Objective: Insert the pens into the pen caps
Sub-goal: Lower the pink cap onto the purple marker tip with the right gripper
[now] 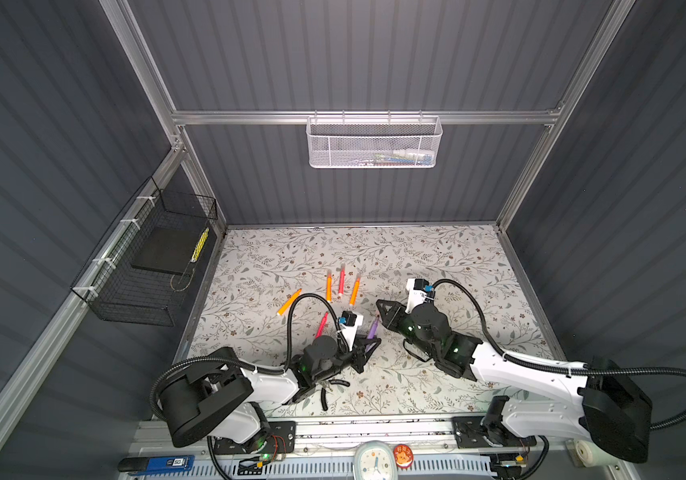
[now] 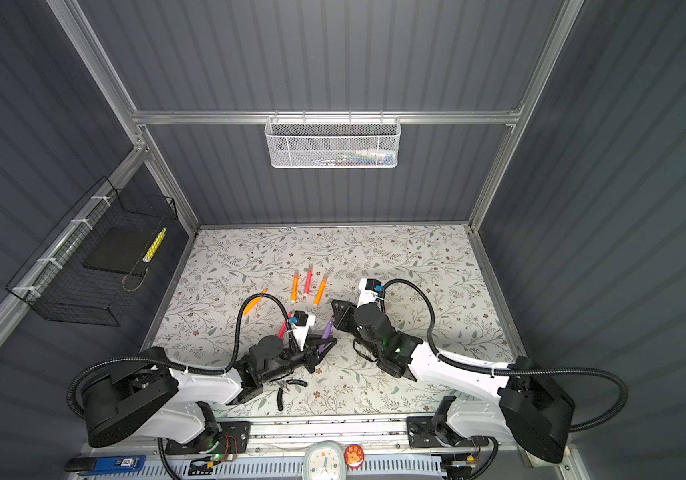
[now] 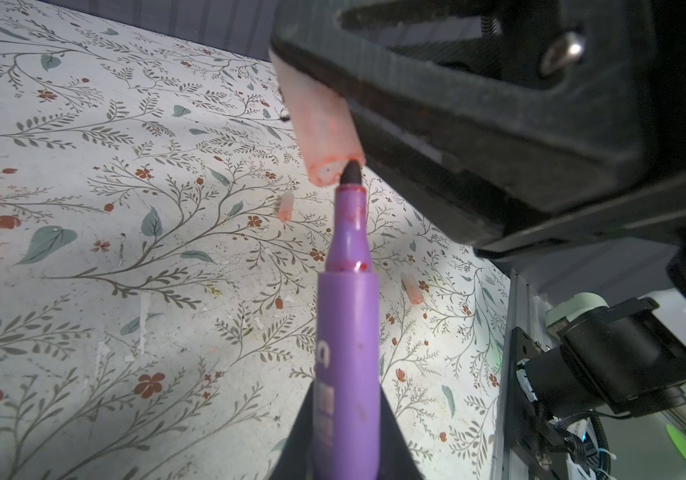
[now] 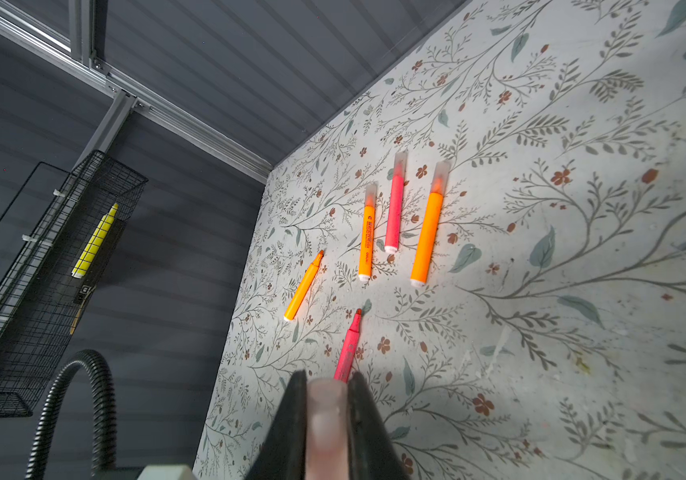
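On the floral desk [image 1: 437,257], from the left: an uncapped orange pen [image 1: 289,302]; an uncapped pink pen [image 1: 321,325]; a row of three capped pens [image 1: 341,282], two orange flanking one pink. Next, the left claw [image 1: 368,344], closed tight on the barrel of the purple pen [image 3: 347,332], held off the desk. The pen's dark tip meets the mouth rim of a pale-pink pen cap [image 3: 324,133], pinched in the closed right claw [image 4: 327,388]. Two loose caps [image 3: 286,206] lie on the desk nearby.

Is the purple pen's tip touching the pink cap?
Touching. The left wrist view shows the tip of the purple pen meeting the rim of the cap, no gap.
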`<state>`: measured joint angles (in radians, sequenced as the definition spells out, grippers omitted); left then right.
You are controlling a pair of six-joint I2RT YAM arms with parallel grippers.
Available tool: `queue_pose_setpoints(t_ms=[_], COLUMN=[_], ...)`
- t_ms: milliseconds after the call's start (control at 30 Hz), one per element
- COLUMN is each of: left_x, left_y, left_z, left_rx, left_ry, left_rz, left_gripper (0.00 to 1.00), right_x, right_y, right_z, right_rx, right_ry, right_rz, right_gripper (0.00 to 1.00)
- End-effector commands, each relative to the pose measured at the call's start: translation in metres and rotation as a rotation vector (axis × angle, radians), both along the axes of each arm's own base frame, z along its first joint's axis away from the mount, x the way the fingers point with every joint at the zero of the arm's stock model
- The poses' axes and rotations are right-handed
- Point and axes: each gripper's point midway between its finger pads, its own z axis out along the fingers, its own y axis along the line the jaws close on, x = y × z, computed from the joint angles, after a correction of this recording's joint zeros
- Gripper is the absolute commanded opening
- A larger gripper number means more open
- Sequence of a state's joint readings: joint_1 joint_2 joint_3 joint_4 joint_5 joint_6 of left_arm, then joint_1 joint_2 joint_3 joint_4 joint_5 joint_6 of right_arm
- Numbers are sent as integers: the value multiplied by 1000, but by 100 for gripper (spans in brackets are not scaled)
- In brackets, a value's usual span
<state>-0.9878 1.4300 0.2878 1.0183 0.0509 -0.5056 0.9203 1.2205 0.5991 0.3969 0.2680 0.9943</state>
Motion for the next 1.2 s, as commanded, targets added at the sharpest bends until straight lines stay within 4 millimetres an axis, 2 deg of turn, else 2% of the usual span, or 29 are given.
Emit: queue_pose_setpoints(t_ms=[0,200,533,700,900,1067,1167], left_x=[6,9,5,14,26,24,20], left_y=[-5,-6,-12,-8,3,7,9], left_z=[4,14,61,80,105,115,118], left_rx=[-20,-57,-153,-194,-275,-292,-290], left_ry=[4,11,-29,-33,-17,-34,-53], left_rz=[17,35,-10,-15,-42,-44,-58], left_gripper=[0,0,0,0,0,0,0], right_x=[-2,-5,-9,-18,-38,-54,-51], right_y=[8,9,12,25,39,44,42], right_z=[12,7,-6,2,14,27,23], right_rx=[26,18,-26,-19,14,54,46], right_ry=[-24,-20,-21,-97,-218,-323,-313], right_rz=[26,28,37,117,244,313,292], right_gripper=[1,1,0,0,4,10,21])
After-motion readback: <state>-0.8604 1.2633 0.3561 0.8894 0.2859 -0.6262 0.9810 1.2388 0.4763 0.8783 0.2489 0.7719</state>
